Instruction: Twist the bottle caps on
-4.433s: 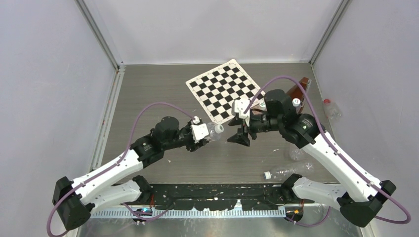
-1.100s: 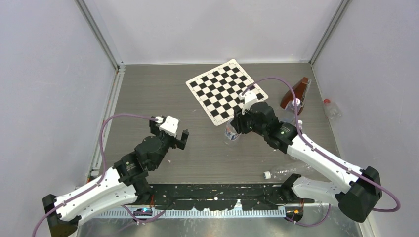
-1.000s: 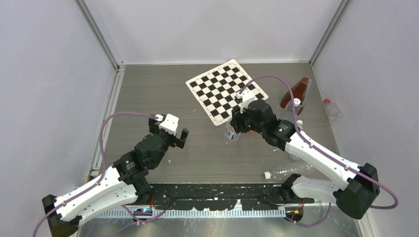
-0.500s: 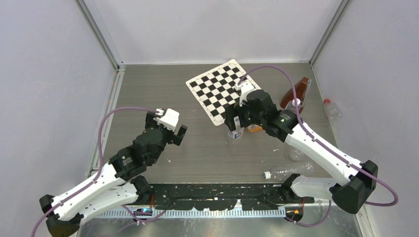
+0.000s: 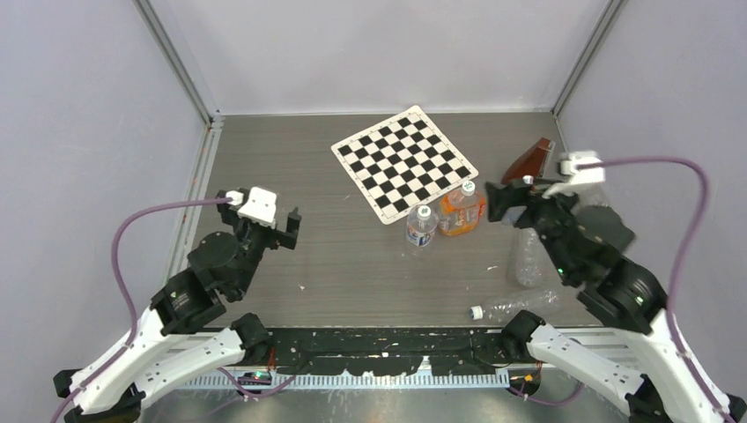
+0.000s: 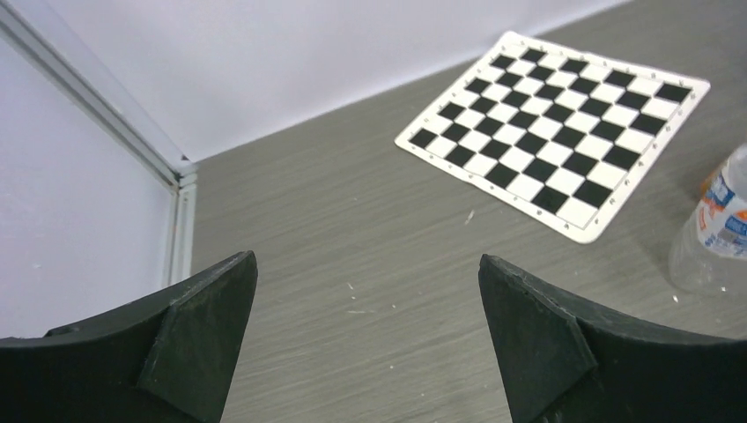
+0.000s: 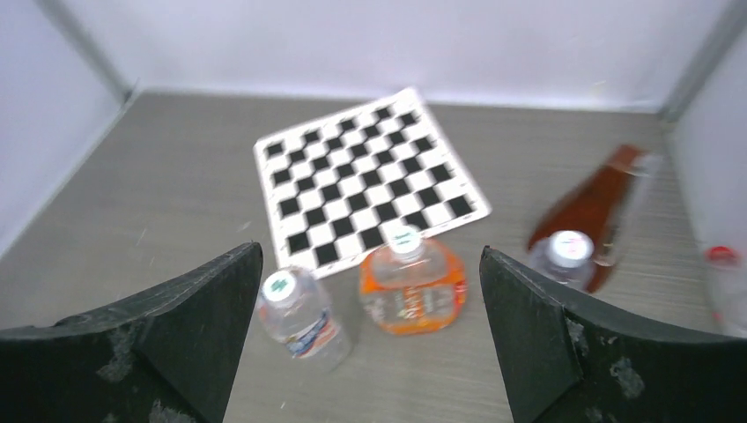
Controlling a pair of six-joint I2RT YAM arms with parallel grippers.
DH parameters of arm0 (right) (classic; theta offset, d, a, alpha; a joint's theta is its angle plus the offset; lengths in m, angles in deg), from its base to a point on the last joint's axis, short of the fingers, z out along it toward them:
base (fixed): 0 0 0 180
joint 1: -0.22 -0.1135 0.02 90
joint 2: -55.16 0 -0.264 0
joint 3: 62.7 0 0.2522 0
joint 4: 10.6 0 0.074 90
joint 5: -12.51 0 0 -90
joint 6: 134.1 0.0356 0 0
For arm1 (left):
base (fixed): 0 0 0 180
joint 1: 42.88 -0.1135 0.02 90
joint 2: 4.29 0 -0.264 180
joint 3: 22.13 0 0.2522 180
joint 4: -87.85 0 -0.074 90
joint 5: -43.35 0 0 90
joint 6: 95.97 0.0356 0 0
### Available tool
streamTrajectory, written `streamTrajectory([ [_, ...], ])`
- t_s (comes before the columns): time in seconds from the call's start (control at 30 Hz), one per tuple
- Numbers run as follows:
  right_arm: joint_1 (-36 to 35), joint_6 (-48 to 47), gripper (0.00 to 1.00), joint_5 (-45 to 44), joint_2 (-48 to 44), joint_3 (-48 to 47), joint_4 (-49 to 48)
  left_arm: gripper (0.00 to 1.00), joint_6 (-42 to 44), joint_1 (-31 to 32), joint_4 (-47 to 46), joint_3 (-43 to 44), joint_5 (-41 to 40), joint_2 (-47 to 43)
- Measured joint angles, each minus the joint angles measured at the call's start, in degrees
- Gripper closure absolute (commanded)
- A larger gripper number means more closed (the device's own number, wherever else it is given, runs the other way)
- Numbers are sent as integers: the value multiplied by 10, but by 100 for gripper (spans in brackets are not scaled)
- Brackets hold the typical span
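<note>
A small clear bottle (image 5: 422, 226) (image 7: 304, 322) stands upright by the chessboard's near corner, a white cap (image 5: 424, 212) (image 7: 279, 285) on its neck. Right beside it an orange bottle (image 5: 461, 211) (image 7: 412, 289) stands with a white cap (image 7: 406, 239) on top. A third capped clear bottle (image 7: 571, 251) stands further right. My right gripper (image 5: 499, 208) (image 7: 371, 250) hangs open and empty, raised and back from these bottles. At the left my left gripper (image 5: 287, 229) (image 6: 366, 258) is open and empty over bare table; the clear bottle (image 6: 715, 231) shows at that view's right edge.
A chessboard mat (image 5: 403, 162) lies at the back centre. A brown bottle (image 5: 527, 161) lies on its side at the right. Two clear bottles (image 5: 527, 261) are near the right front; the one lying down has a white cap (image 5: 476, 312). A red-capped bottle (image 7: 722, 257) sits by the right wall.
My right gripper opened, let go of the clear bottle and pulled back to the right, uncovering the orange bottle. My left arm drew back to the left.
</note>
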Motion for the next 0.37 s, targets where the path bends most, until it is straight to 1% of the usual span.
streamTrajectory([
  [0.2,0,-35,0,-142,-125,-4,0,0,26,0,4,37,-26,-53],
  [0.37,0,-76,0,-205,-166,-12,-2,0,34,0,3,42,-47,-108],
])
